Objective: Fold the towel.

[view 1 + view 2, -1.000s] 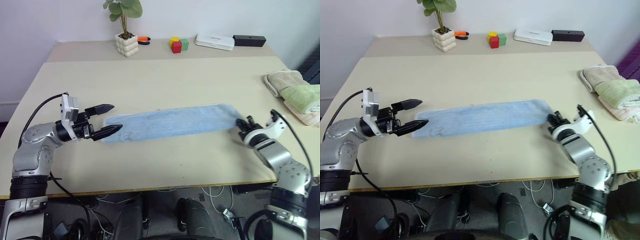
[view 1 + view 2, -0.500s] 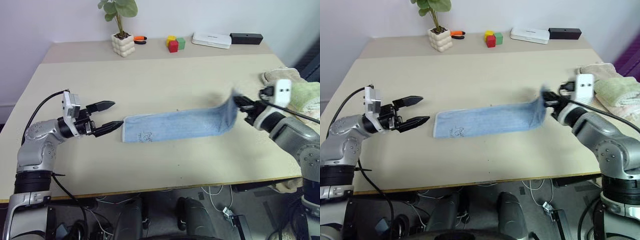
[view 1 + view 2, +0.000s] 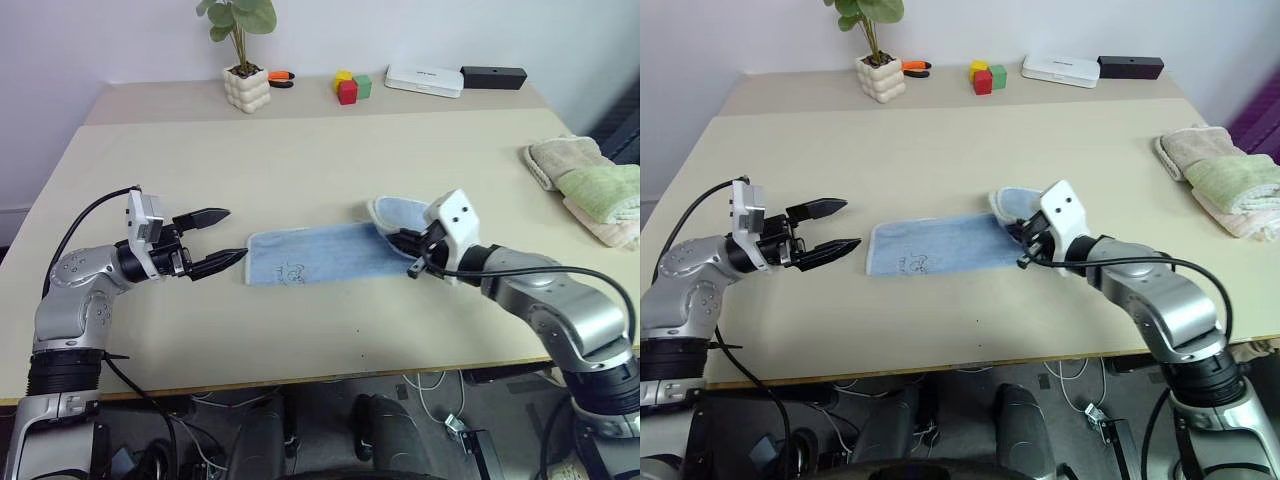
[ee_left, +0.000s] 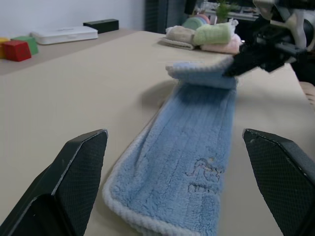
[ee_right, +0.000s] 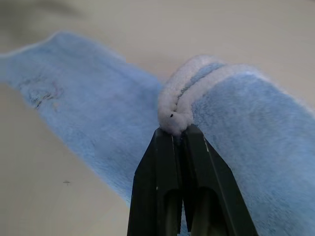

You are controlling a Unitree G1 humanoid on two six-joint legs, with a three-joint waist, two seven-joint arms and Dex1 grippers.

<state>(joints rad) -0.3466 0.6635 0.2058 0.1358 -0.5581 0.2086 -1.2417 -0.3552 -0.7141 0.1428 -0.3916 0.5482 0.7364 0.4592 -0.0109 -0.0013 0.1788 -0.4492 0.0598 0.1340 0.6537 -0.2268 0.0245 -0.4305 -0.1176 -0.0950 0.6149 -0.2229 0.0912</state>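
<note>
Near the towel [image 3: 320, 255] corner, a small dark print [image 4: 201, 172], wording unreadable.

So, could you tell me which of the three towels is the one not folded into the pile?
The light blue towel: it lies stretched out mid-table, one end pinched in the right end effector. The beige towel and green towel sit folded together at the table's right edge.
</note>
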